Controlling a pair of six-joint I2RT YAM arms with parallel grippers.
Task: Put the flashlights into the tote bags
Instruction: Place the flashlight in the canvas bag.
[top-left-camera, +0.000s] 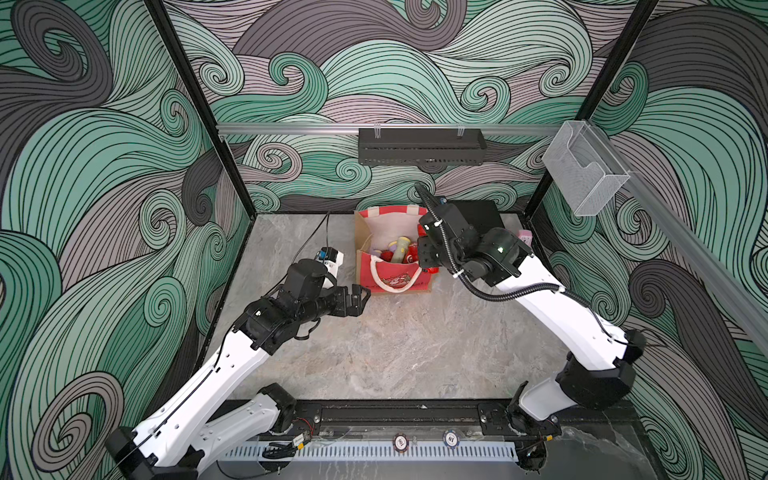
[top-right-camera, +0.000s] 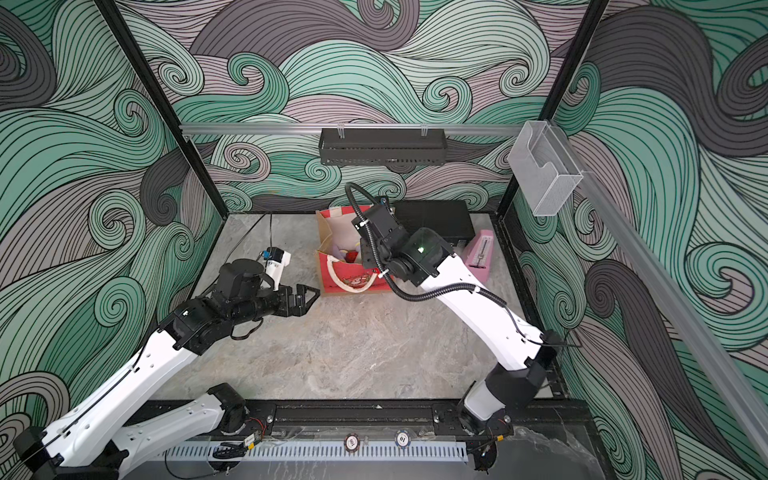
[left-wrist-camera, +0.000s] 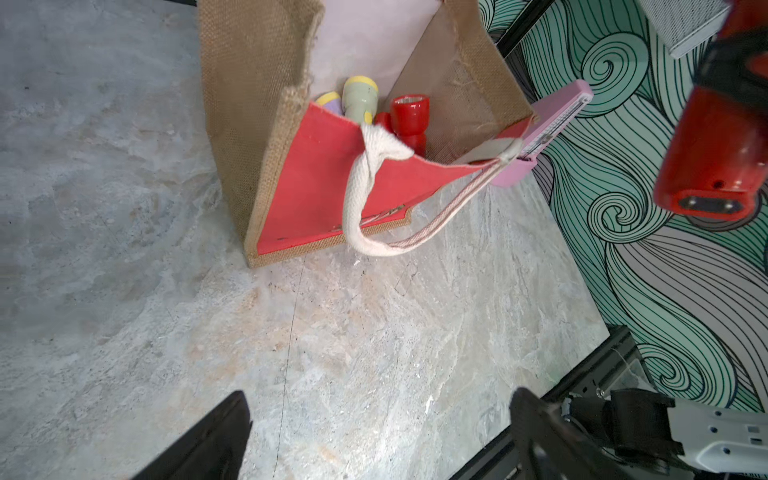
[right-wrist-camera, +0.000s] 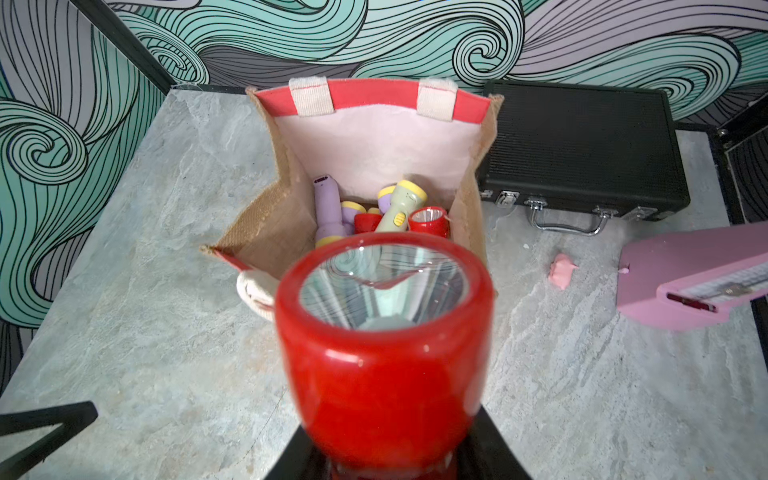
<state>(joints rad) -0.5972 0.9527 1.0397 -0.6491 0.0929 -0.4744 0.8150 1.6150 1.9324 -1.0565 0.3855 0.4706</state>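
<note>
1. Currently your right gripper (top-left-camera: 427, 254) is clamped on a red flashlight (right-wrist-camera: 382, 353), with the lens end pointing up and the tail end down.
2. That flashlight hangs above the tote bag's edge on the side nearest the black case (right-wrist-camera: 582, 145). Whether it is fully over the opening, you cannot tell from these views.
3. Inside the tote bag lie a lilac flashlight (right-wrist-camera: 326, 203), a pale green flashlight (right-wrist-camera: 401, 203), a second red one (right-wrist-camera: 430, 218) and a few more partly hidden.
4. Your left gripper (top-left-camera: 362, 298) is spread wide and holds nothing. It hovers just off the tote bag's red front corner on the side away from the case.
5. The step in hand looks like the drop: carrying is done, release is not.
6. Next, move the flashlight inward until its head is past the tote bag's rim and clear of the white rope handle (left-wrist-camera: 365, 178), then let go.
7. Keep clear of the pink metronome (right-wrist-camera: 685, 282) beyond the tote bag's case side as you back out.
</note>
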